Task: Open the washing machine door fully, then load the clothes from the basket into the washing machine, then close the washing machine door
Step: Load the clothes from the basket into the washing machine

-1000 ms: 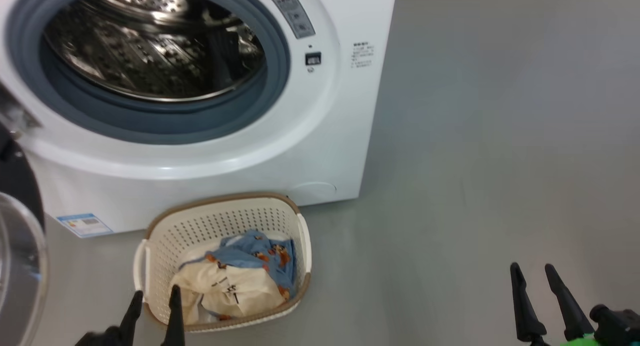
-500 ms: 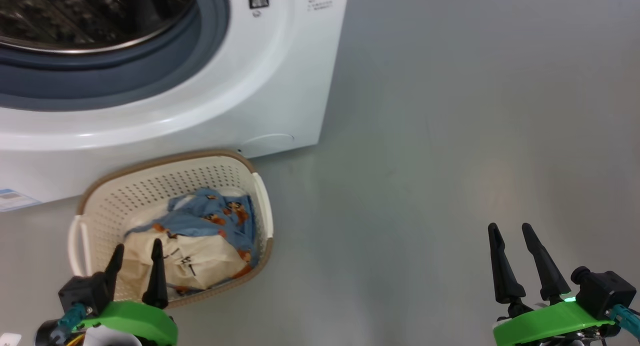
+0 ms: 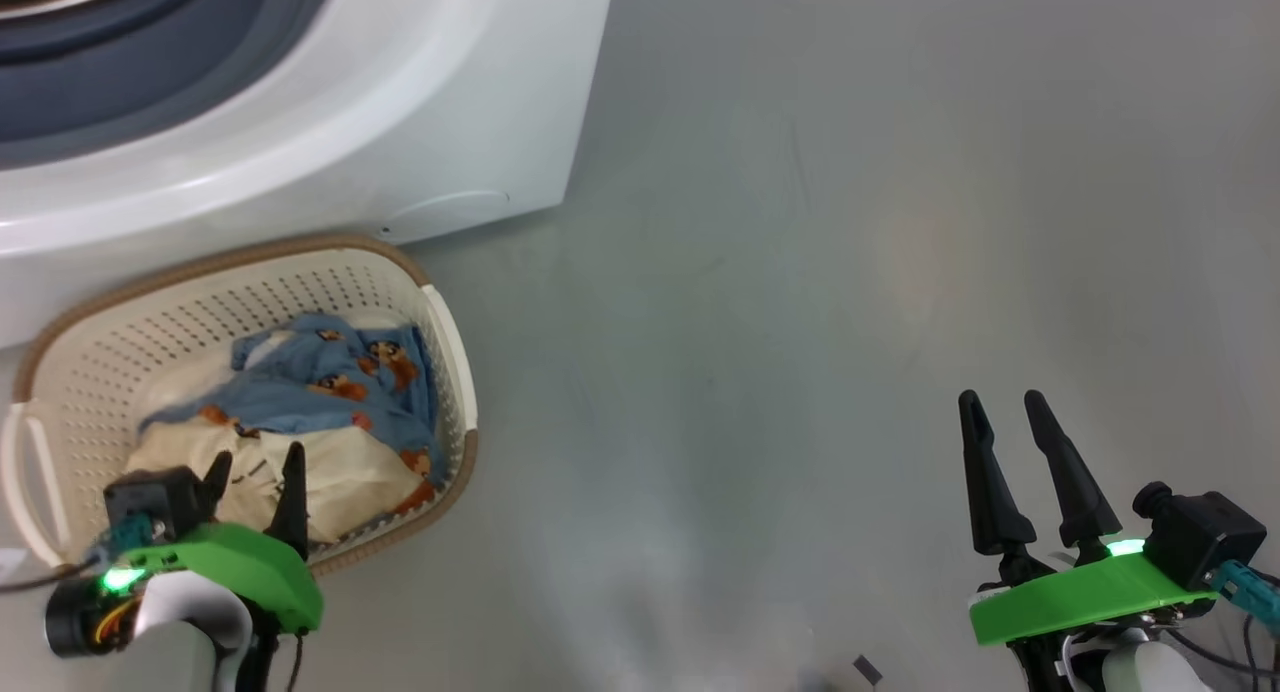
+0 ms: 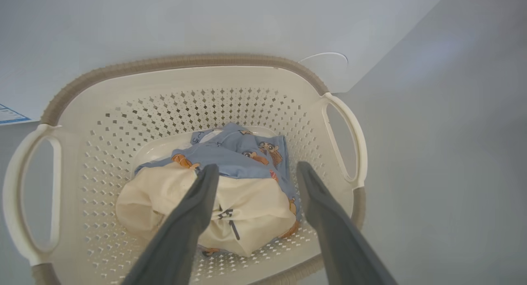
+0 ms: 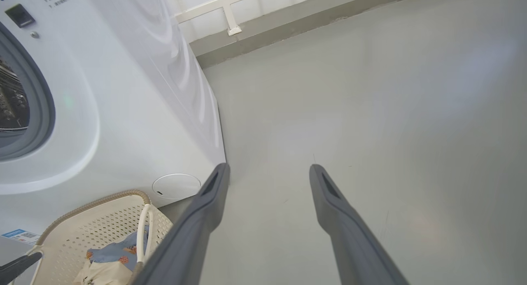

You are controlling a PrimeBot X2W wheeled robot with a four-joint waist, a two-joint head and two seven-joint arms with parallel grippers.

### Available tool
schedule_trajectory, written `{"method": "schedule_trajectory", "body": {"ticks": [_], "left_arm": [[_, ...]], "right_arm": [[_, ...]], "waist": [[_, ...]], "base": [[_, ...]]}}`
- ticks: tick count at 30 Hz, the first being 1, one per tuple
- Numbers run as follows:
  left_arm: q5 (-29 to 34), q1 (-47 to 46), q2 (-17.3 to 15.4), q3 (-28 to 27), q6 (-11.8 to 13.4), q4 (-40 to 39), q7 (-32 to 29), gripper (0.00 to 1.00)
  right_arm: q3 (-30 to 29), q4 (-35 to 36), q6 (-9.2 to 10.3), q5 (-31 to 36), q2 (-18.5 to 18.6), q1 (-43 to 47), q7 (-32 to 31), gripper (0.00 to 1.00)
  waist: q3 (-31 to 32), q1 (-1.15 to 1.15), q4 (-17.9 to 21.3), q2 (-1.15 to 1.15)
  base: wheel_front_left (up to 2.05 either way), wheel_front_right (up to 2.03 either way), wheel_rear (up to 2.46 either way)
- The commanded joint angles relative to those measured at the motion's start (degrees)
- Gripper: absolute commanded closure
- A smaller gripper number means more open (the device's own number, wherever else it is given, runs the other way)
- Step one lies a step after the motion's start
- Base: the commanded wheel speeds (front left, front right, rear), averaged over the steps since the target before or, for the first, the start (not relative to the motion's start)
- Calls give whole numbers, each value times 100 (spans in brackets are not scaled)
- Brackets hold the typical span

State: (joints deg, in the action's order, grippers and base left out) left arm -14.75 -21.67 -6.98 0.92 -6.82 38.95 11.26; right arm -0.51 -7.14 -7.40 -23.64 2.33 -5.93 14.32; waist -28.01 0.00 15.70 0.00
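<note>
The basket (image 3: 445,322), cream with a brown rim, stands on the floor against the front of the white washing machine (image 3: 450,92). In it lie the clothes: a light blue printed garment (image 3: 320,372) partly over a cream one (image 3: 350,477). My left gripper (image 3: 256,459) hangs open well above the cream garment, higher than the basket's rim. In the left wrist view its fingers (image 4: 193,211) straddle the clothes (image 4: 255,206), apart from them. My right gripper (image 3: 1000,400) is open over bare floor, far right of the basket. The washing machine door is out of view; the grey-blue seal (image 3: 150,62) is uncovered.
Grey floor (image 3: 800,272) stretches to the right of the machine. In the right wrist view, the machine's side (image 5: 136,91) runs back to a wall base (image 5: 288,25), and the basket (image 5: 103,202) sits at lower left. A blue label sticker (image 4: 8,114) marks the machine's lower front.
The head camera has tilted down and turned right, sliding the machine and basket up and left. My left gripper has come from the basket's near rim to over the cream garment. Both grippers stay open.
</note>
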Motion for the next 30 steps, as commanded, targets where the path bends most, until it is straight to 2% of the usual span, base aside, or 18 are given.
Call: {"method": "schedule_trajectory", "body": {"ticks": [1, 13, 30], "left_arm": [[45, -124, -193, -155, 29, 56, -73, 0], [-33, -1047, -534, -163, 100, 1057, -537, 0], [42, -1830, -828, 60, 145, 1729, -668, 0]], "right_arm": [[157, 112, -9, -23, 55, -57, 68, 0], [302, 169, -9, -130, 55, -457, 68, 0], [396, 199, -9, -264, 55, -724, 68, 0]], "waist": [[-273, 0, 131, 0], [-1052, 0, 277, 0], [-1675, 0, 474, 0]], "base": [[0, 0, 0], [0, 0, 0], [0, 0, 0]]}}
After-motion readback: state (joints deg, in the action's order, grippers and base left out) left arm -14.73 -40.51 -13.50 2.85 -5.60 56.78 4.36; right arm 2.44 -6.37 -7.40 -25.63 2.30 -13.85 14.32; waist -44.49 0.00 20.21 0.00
